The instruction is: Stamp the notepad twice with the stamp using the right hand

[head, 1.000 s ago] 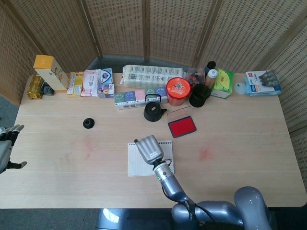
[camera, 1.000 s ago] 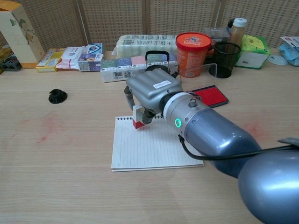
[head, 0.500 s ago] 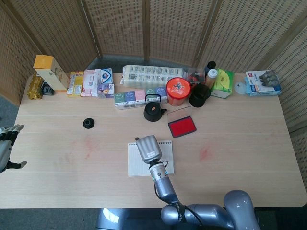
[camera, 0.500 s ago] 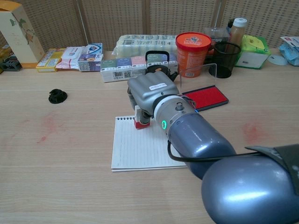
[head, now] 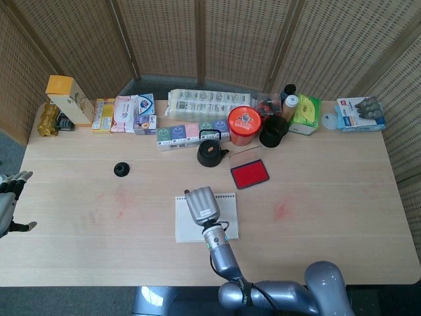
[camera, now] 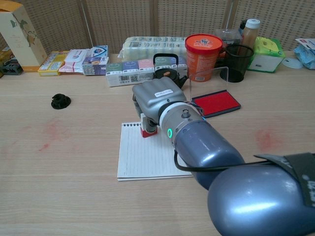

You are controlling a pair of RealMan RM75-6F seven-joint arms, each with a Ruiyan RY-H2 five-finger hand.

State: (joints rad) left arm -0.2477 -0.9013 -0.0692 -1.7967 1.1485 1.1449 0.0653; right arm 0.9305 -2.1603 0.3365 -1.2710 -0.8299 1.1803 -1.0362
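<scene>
1. Right robot hand [camera: 156, 101] curled around the stamp [camera: 148, 129], gripping it from above; red base showing just under the fingers.
2. Stamp directly beneath the hand, long axis upright, base at or touching the notepad [camera: 147, 155] near its top edge; contact hard to confirm.
3. Notepad flat on the counter [camera: 64, 162], bare lined paper extending toward the robot.
4. Left robot hand [head: 8, 197] far off at the counter's edge, fingers spread, holding nothing.

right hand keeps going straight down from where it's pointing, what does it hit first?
Probably the notepad: the stamp gripped by the right hand sits over its upper edge, apparently at the paper already; contact is unclear.
</scene>
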